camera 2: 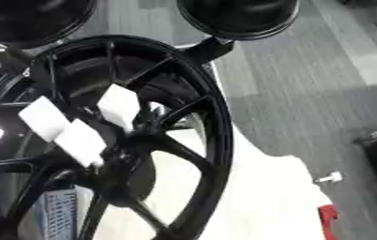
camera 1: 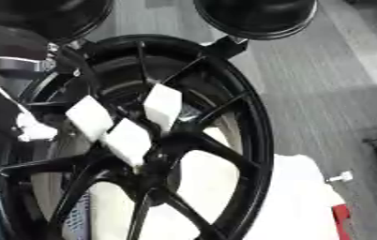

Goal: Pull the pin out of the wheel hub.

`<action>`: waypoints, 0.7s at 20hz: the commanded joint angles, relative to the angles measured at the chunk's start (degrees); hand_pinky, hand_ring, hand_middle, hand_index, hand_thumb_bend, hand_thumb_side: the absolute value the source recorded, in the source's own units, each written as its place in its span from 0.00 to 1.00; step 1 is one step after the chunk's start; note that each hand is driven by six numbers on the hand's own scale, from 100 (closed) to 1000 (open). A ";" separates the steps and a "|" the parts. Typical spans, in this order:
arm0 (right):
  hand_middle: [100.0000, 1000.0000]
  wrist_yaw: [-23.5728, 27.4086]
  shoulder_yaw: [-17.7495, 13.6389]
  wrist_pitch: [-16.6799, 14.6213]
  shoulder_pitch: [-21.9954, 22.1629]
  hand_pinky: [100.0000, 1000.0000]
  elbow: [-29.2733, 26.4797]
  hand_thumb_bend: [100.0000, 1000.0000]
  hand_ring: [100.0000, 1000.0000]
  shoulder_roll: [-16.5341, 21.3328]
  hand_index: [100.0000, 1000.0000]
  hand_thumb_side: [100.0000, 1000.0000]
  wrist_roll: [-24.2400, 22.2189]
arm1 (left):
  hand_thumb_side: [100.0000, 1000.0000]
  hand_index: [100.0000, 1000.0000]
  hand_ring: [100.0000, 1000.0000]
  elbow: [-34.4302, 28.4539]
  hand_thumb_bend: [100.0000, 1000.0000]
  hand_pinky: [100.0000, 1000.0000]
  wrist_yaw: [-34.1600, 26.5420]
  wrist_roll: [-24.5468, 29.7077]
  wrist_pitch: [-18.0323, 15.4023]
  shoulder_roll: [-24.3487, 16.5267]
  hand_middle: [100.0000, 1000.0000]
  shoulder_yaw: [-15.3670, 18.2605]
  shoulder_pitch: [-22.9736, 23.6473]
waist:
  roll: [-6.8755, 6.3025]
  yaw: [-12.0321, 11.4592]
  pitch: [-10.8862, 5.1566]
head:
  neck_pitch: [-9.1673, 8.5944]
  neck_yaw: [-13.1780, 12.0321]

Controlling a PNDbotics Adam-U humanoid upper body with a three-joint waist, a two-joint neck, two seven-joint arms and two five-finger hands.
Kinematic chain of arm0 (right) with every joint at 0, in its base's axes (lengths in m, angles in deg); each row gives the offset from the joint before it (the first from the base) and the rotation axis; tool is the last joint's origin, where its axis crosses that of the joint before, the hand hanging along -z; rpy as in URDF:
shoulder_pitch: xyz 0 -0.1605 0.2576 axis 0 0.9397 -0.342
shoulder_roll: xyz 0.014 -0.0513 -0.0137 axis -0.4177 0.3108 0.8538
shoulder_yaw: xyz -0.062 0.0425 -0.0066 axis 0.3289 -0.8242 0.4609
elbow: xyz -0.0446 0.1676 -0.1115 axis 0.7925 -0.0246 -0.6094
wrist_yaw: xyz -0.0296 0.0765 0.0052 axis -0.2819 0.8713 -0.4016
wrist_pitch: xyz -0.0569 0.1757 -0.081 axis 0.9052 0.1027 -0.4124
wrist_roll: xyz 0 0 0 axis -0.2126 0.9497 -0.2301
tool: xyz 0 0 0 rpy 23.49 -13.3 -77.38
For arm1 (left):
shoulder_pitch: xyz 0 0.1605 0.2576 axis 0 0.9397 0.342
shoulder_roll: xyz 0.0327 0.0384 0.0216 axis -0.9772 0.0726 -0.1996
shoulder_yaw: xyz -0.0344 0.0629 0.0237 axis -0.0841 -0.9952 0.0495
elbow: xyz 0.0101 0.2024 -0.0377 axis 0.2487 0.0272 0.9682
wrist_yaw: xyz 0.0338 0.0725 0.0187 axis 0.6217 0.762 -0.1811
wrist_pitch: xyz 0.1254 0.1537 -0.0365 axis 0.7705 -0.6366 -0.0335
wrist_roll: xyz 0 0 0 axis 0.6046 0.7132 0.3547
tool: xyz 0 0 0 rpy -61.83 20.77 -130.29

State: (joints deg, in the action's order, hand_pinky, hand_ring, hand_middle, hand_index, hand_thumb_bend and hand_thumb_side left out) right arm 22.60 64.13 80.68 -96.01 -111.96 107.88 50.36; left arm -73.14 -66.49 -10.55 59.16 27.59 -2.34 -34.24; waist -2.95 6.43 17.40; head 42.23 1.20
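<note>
Left hand at the hub of the glossy black spoked alloy wheel (camera 1: 155, 154) — pin itself can't be made out.

Your left hand (camera 1: 114, 123) has its white-padded fingers (camera 1: 163, 105) at the hub; you can't make out the pin there, or tell whether the hand pinches anything. The right hand isn't in view. Expect a small, stiff, smooth metal pin — take it by its head and pull straight out. The wheel, on a white cloth (camera 2: 274, 197), looks heavy enough not to shift.
</note>
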 commanded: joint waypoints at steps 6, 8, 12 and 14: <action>0.57 0.76 -2.24 -0.19 0.34 0.79 -1.56 0.00 0.63 0.27 0.76 0.43 1.13 | 0.33 0.89 0.87 3.31 0.23 0.89 -0.31 2.55 -1.78 0.38 0.82 -0.72 -1.57 | -0.14 0.50 -0.54 | -0.52 -0.27; 0.57 0.79 -2.54 -0.13 0.52 0.79 -1.63 0.00 0.63 0.03 0.75 0.44 1.55 | 0.33 0.89 0.86 3.90 0.20 0.88 -0.95 2.69 -2.14 0.51 0.81 -1.09 -1.37 | -0.22 0.59 -0.42 | -0.50 -0.23; 0.56 0.57 -2.89 0.52 0.89 0.78 -1.30 0.00 0.63 -0.31 0.75 0.44 2.41 | 0.35 0.88 0.85 4.00 0.17 0.88 -3.90 2.74 -2.62 0.45 0.77 -1.56 -0.81 | -0.36 0.63 -0.23 | -0.44 -0.11; 0.56 0.57 -3.03 0.77 1.02 0.78 -1.11 0.00 0.62 -0.55 0.74 0.45 2.79 | 0.35 0.87 0.84 3.61 0.15 0.87 -5.08 2.74 -2.93 0.27 0.77 -1.67 -0.57 | -0.43 0.64 -0.16 | -0.41 -0.01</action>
State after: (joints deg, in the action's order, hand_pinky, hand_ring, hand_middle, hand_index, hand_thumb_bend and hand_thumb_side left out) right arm 22.74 62.23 81.38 -94.49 -112.66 106.12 52.69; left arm -68.93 -70.59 -7.81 56.58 29.29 -4.42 -34.23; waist -3.53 7.04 18.14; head 42.24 1.17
